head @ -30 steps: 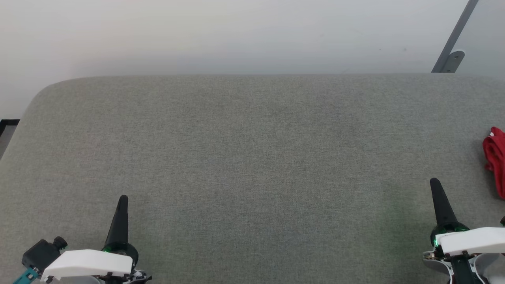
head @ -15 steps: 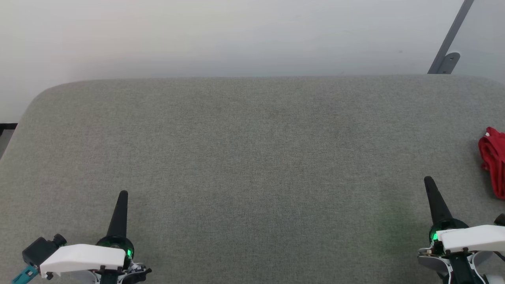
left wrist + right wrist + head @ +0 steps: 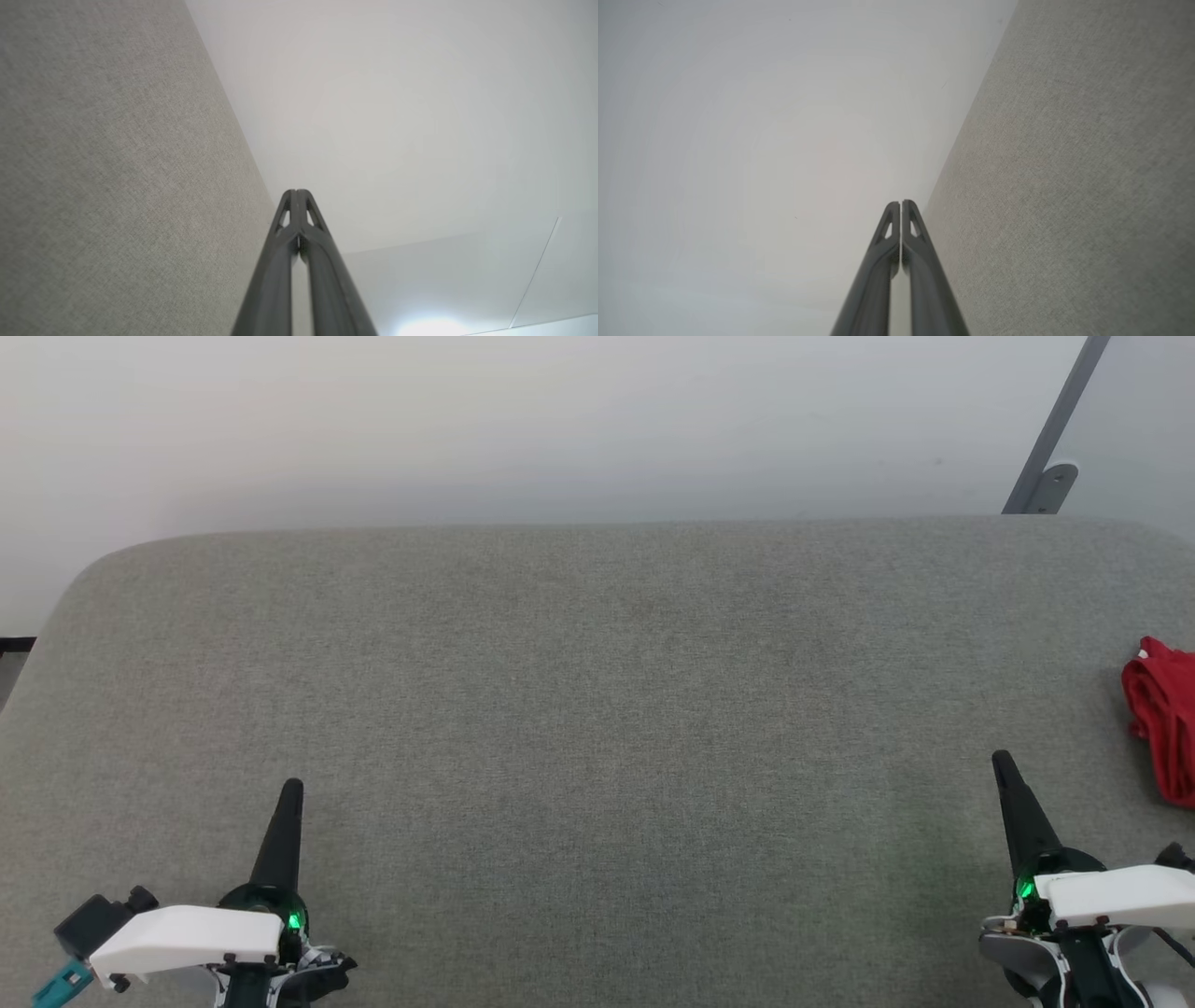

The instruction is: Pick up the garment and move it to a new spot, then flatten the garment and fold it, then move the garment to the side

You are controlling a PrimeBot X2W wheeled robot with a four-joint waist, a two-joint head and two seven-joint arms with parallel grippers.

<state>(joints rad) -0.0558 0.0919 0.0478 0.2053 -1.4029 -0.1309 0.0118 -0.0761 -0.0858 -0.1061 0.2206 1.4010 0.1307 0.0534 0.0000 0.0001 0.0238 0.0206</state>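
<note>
The garment [image 3: 1162, 719] is a bunched red cloth at the far right edge of the head view, lying on the grey fabric surface [image 3: 597, 709]; most of it is cut off by the frame. My right gripper [image 3: 1004, 765] hovers at the lower right, left of and nearer than the cloth, apart from it, fingers pressed together and empty. My left gripper [image 3: 292, 791] is at the lower left, also shut on nothing. In the left wrist view the left gripper [image 3: 296, 192] is tip to tip, as is the right gripper [image 3: 901, 204] in the right wrist view.
The grey surface has rounded far corners and ends at a pale wall [image 3: 560, 420]. A grey metal bracket [image 3: 1046, 476] slants up at the far right. The surface's left edge drops to a dark floor strip [image 3: 14, 646].
The whole head view has shifted, so the camera moved: the surface and cloth sit lower and further left in frame. Both grippers stay shut in about the same place.
</note>
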